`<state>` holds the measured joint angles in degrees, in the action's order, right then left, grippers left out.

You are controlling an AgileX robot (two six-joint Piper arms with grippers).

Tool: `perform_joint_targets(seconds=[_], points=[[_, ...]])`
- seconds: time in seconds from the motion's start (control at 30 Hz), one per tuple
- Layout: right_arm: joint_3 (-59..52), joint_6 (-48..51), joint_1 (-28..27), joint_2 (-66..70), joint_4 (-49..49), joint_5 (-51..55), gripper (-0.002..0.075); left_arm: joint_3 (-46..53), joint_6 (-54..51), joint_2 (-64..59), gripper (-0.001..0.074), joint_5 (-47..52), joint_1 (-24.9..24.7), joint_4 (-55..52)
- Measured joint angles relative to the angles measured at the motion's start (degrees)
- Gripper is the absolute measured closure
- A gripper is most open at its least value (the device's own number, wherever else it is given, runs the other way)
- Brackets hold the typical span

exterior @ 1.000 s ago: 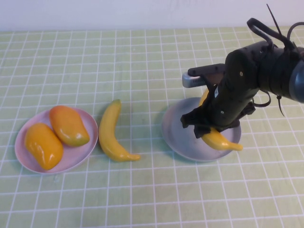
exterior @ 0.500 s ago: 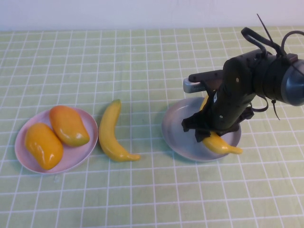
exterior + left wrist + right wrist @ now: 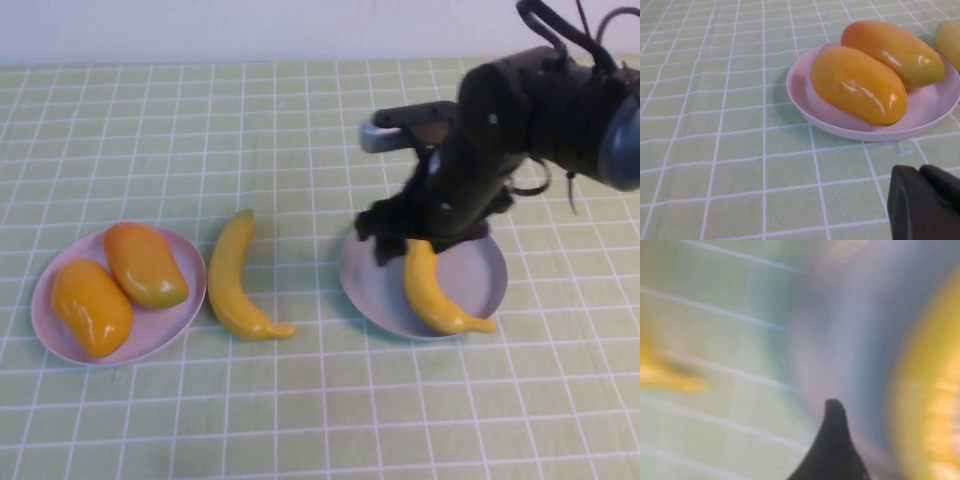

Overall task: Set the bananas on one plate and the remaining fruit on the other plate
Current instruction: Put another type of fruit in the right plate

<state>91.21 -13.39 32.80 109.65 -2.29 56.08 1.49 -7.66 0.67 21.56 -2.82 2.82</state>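
One banana lies loose on the grey-blue plate, its tip over the near rim. Just above the plate's far edge hangs my right gripper, open and holding nothing. The right wrist view is blurred, with one dark fingertip over the plate beside that banana. A second banana rests on the cloth between the plates. Two mangoes fill the pink plate. My left gripper is shut and empty, close to the pink plate, and is out of the high view.
A green checked tablecloth covers the table, with a pale wall along the far edge. The right arm's dark body and its cables stand over the far right of the table.
My right gripper has opened and let go of the banana, then lifted away toward the far side. The banana now lies flat on the grey-blue plate.
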Motion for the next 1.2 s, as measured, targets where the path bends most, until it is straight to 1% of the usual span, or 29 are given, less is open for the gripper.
perform_joint_targets(seconds=[0.13, 0.27, 0.4, 0.5, 0.67, 0.93, 1.03, 1.07, 1.13, 1.2], points=[[4.4, 0.2, 5.2, 0.8, -4.5, -1.7, 0.0233, 0.0, 0.0, 0.0, 0.0738, 0.0, 0.0, 0.0], [10.2, 1.1, 10.7, 5.4, -7.4, -4.5, 0.0233, 0.0, 0.0, 0.0, 0.0738, 0.0, 0.0, 0.0], [17.3, 2.0, 13.7, 11.7, -7.9, -4.9, 0.0233, 0.0, 0.0, 0.0, 0.0738, 0.0, 0.0, 0.0], [22.8, 4.1, 14.8, 16.2, -8.0, -3.3, 0.0233, 0.0, 0.0, 0.0, 0.0738, 0.0, 0.0, 0.0], [28.8, 7.4, 15.8, 22.2, -7.3, 0.9, 0.0233, 0.0, 0.0, 0.0, 0.0738, 0.0, 0.0, 0.0], [31.2, 9.3, 15.9, 26.0, -3.1, 5.1, 0.0234, 0.0, 0.0, 0.0, 0.0738, 0.0, 0.0, 0.0], [31.2, 10.1, 15.9, 26.2, -2.9, 5.1, 0.0277, 0.0, 0.0, 0.0, 0.0738, 0.0, 0.0, 0.0], [31.3, 10.2, 15.9, 26.2, -2.9, 5.1, 0.0314, 0.0, 0.0, 0.0, 0.0738, 0.0, 0.0, 0.0], [31.3, 10.2, 15.9, 26.2, -3.1, 5.1, 0.0412, 0.0, 0.0, 0.0, 0.0738, 0.0, 0.0, 0.0], [31.3, 10.2, 15.9, 26.1, -3.3, 5.3, 0.0417, 0.0, 0.0, 0.0, 0.0738, 0.0, 0.0, 0.0]])
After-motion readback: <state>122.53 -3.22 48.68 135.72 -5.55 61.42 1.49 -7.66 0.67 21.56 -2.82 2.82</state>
